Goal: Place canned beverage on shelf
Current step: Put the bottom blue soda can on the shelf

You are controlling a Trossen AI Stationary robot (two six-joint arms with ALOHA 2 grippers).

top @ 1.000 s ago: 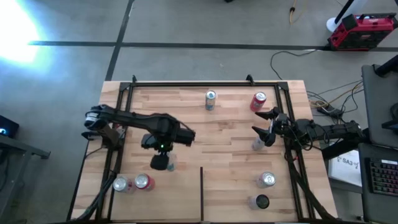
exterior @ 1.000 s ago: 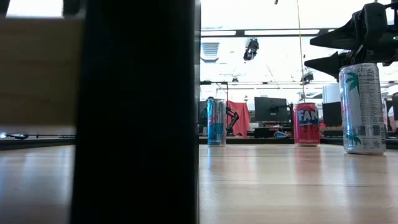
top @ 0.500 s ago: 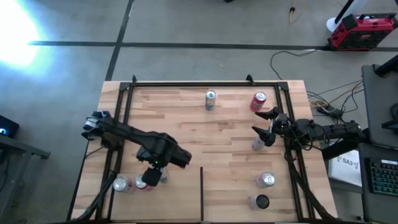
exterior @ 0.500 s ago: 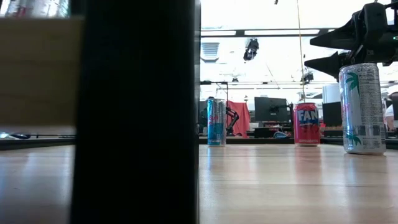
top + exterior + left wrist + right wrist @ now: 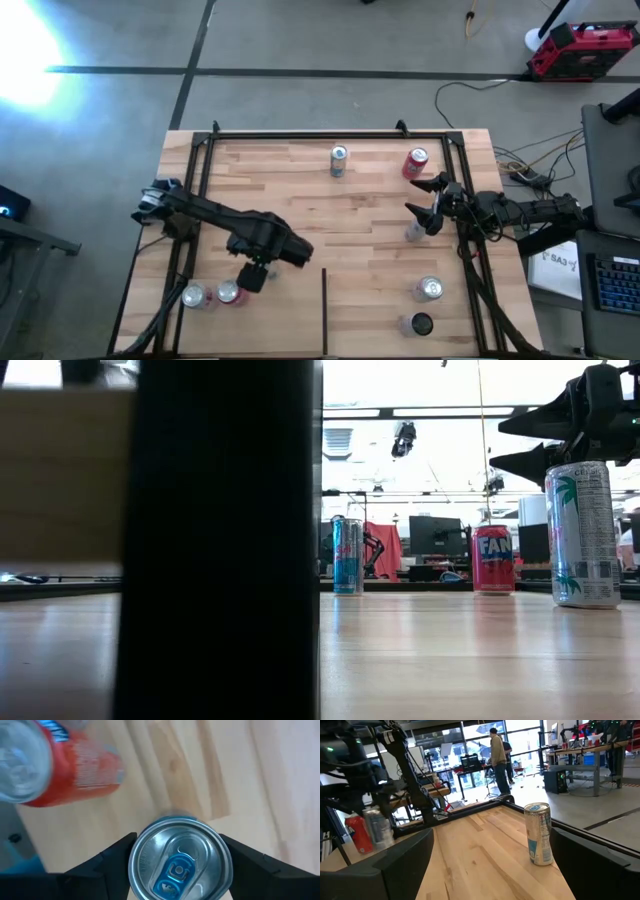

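Over the near-left part of the shelf (image 5: 365, 235), the left arm reached in from the left rail, elbow bent, its wrist turned downward. The left gripper (image 5: 252, 277) pointed straight down, its two dark fingers (image 5: 117, 857) closed on either side of a blue-tabbed can (image 5: 179, 861) seen from directly above. Just beside it, toward the near-left corner, stood a red can (image 5: 229, 292) and a silver can (image 5: 192, 296). A thin black divider strip (image 5: 324, 310) ran in from the near edge. Near the right rail stood another silver-topped can (image 5: 429, 289), with a dark-topped can (image 5: 421, 324) closer to the front. Farther back on that side, the right arm lay stretched in level from the right, and the right gripper (image 5: 424, 203) hung with fingers spread wide, holding nothing, above a pale palm-printed can (image 5: 582, 534). Along the far rail stood a blue-and-silver can (image 5: 338, 158) and a red Fanta can (image 5: 416, 162), well apart.
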